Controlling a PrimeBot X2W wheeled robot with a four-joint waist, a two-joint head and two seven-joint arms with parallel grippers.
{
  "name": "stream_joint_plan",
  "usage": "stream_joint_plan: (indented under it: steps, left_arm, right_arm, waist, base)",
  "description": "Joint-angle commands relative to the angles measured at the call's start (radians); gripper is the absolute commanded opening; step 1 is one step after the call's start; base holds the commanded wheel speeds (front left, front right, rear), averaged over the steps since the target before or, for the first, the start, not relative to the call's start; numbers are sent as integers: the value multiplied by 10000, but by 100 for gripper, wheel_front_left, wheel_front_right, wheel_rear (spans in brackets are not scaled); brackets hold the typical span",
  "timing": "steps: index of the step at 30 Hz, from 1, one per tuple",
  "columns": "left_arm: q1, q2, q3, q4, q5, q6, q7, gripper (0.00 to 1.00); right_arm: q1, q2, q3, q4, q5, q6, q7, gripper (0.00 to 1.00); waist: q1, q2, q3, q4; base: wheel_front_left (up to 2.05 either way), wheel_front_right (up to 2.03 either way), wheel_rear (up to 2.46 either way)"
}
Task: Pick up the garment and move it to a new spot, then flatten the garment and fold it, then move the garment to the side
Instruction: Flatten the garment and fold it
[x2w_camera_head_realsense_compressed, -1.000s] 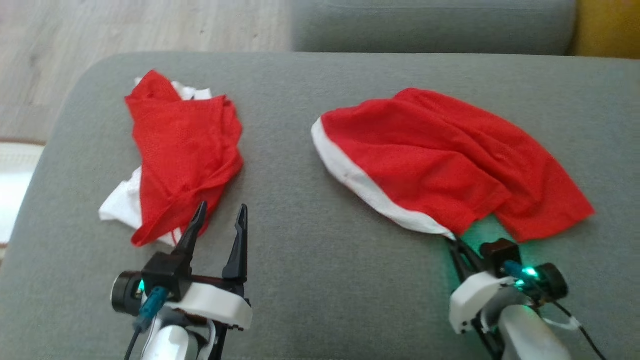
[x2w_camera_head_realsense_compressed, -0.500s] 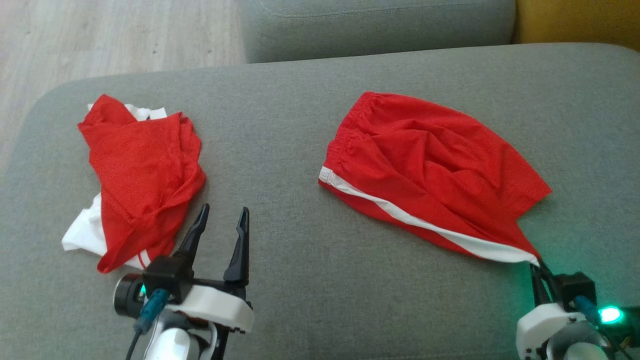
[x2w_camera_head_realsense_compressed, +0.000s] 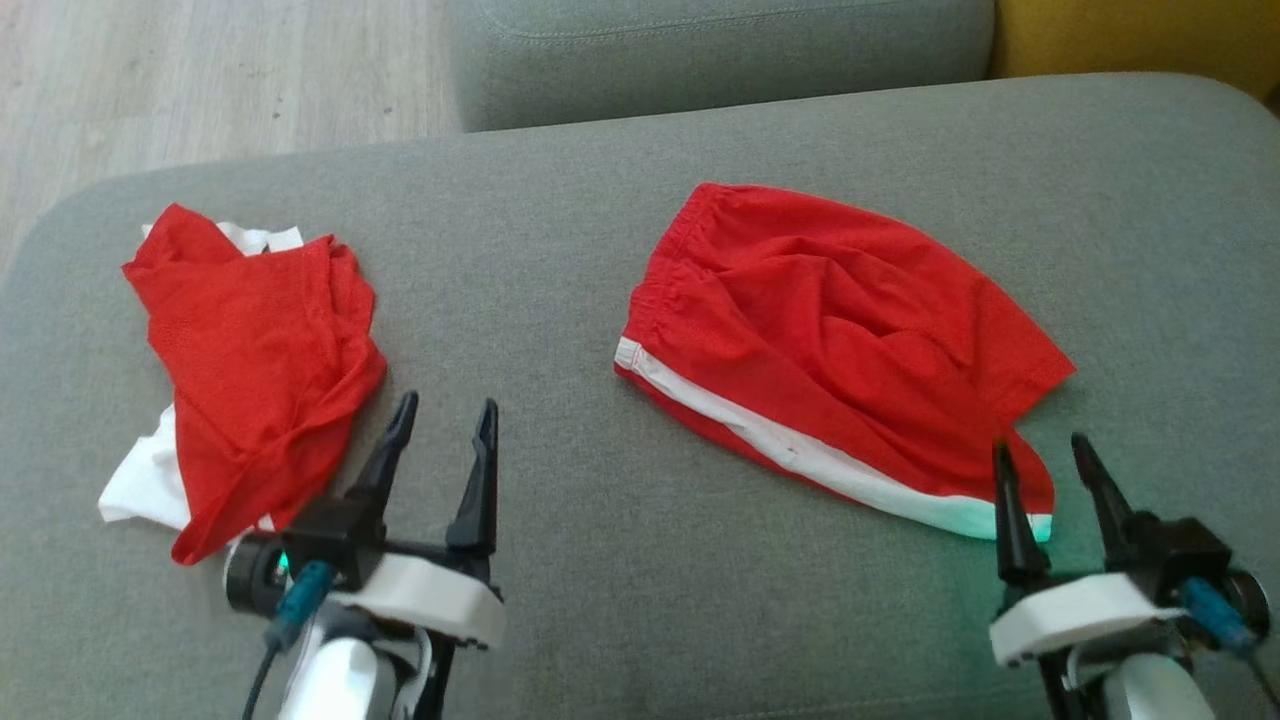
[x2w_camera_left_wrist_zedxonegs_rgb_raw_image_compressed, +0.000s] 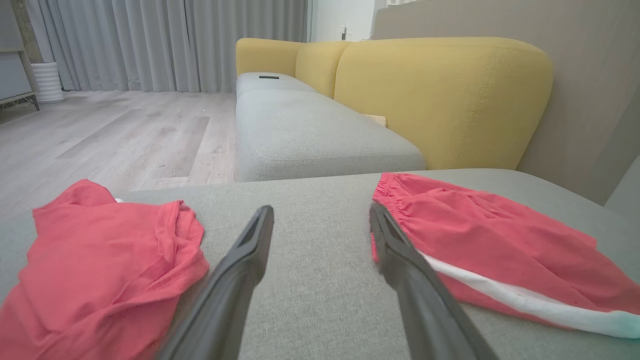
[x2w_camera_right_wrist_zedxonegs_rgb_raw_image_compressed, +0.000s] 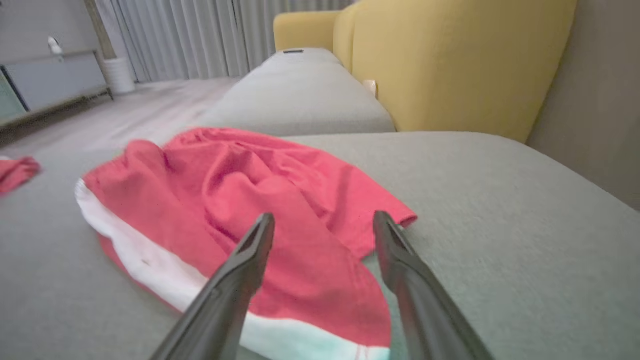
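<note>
Red mesh shorts with white side stripe (x2w_camera_head_realsense_compressed: 840, 340): rumpled, lying at right on grey fabric cushion (x2w_camera_head_realsense_compressed: 560, 300). 2 red garments; the other, crumpled red-and-white garment (x2w_camera_head_realsense_compressed: 250, 360), at left. 2 grippers: left gripper (x2w_camera_head_realsense_compressed: 448, 405), right gripper (x2w_camera_head_realsense_compressed: 1040, 446), both spread, gripping nothing.

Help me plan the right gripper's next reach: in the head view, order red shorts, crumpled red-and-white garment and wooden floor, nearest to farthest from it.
1. Red shorts, directly ahead of the right gripper.
2. Crumpled red-and-white garment, far left on the cushion.
3. Wooden floor, upper left, off the cushion.
</note>
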Motion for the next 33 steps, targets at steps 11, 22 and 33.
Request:
stream_joint_plan:
  steps: [11,22,33]
  left_arm:
    - [-1699,-14,116,852,-70,-741,-55,100]
    - [-4476,2,-1530,4366,-618,-1472,321,100]
    - [-5850,355,-2328,6261,-933,-1487,273,100]
  right_arm:
    - [-12,-67,727,-1207,2410,-9,-296,100]
    - [-557,-67,711,-980,2571,-9,-315,100]
    - [-670,-66,804,-1030,2740,-9,-316,100]
  waist:
    - [0,0,563,-300]
    - [0,0,1431,-1050]
    - [0,0,1653,-1443]
  base:
    - [0,0,0]
    - [0,0,0]
    - [0,0,0]
